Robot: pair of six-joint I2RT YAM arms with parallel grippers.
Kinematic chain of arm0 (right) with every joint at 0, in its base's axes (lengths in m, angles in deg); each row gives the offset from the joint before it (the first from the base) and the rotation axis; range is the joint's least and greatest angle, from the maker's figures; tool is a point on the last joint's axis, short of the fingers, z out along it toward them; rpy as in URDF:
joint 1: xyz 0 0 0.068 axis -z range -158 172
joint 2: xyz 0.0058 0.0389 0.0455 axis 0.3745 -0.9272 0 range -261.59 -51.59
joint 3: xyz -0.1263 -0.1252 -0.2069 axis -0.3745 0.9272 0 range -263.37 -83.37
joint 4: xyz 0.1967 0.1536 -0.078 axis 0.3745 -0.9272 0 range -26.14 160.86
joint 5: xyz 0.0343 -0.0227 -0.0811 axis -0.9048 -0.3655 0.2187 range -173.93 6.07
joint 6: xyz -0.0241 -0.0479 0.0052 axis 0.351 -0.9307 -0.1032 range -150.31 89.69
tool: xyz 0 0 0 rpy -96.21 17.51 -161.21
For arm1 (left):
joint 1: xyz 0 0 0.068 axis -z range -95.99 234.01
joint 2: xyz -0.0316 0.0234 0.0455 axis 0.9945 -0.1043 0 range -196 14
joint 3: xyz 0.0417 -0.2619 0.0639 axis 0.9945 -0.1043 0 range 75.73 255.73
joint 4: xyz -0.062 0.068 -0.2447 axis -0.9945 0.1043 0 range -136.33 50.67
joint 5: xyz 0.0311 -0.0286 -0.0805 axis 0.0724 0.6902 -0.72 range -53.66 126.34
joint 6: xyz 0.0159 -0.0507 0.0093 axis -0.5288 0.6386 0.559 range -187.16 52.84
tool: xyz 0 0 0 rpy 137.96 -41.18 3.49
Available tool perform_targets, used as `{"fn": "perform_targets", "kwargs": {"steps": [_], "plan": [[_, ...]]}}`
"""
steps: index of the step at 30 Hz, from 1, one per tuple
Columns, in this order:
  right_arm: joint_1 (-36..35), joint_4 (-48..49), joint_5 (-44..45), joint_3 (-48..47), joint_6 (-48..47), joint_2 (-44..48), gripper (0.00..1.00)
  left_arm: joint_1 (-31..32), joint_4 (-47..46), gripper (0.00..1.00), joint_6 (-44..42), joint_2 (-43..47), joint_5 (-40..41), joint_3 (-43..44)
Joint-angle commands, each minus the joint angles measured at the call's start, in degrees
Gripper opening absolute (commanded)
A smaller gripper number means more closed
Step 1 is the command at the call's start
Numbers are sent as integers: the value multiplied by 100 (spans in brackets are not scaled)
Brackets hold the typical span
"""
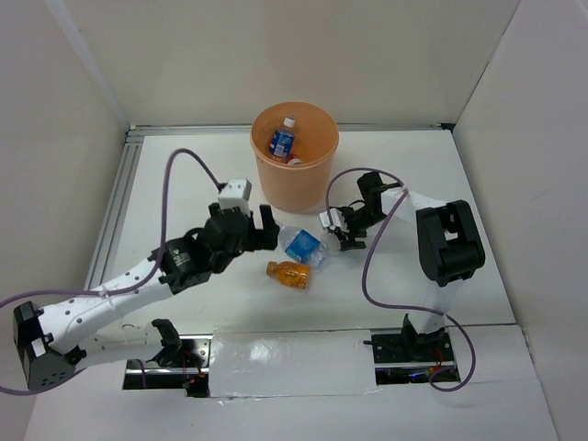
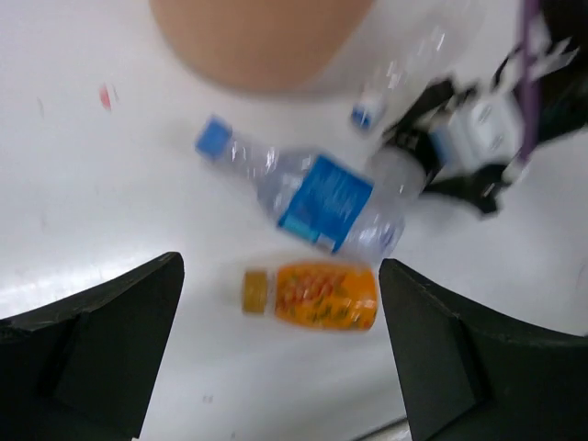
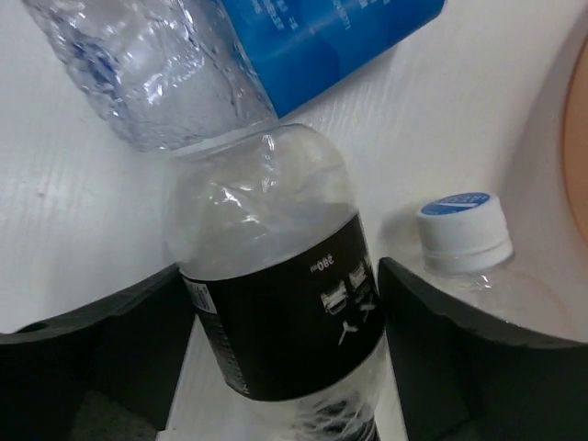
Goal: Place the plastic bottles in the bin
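Four bottles on table: orange, blue-label, black-label between spread right hand; left hand spread.

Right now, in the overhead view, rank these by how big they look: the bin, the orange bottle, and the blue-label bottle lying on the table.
1. The bin, by far.
2. The blue-label bottle.
3. The orange bottle, slightly smaller.

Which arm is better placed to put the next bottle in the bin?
Right. Its end effector already straddles the black-label bottle beside the bin; the left end effector is open above the orange bottle.
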Motion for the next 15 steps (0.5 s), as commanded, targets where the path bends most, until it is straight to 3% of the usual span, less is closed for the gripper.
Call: {"fn": "perform_targets", "kwargs": {"steps": [1, 2, 3, 7, 12, 14, 15], "plan": [[-63, 428, 331, 110, 182, -108, 78, 186, -172, 100, 475, 28, -629, -795], [-63, 340, 331, 111, 182, -56, 71, 187, -425, 100, 265, 28, -874, -953], [7, 234, 279, 111, 182, -3, 52, 187, -567, 100, 115, 28, -1050, -1216], [472, -1184, -546, -239, -186, 628, 31, 301, -1166, 100, -562, -33, -1877, -1561], [728, -2578, -1626, -1417, -444, 1745, 27, 161, -817, 100, -283, -515, -1887, -1213], [728, -2003, -1813, -1795, 493, 2176, 27, -14, -62, 100, 155, -797, -1817, -851], [728, -1538, -1927, -1857, 1003, 2307, 27, -180, 420, 100, 810, -1111, -1817, -502]]}}
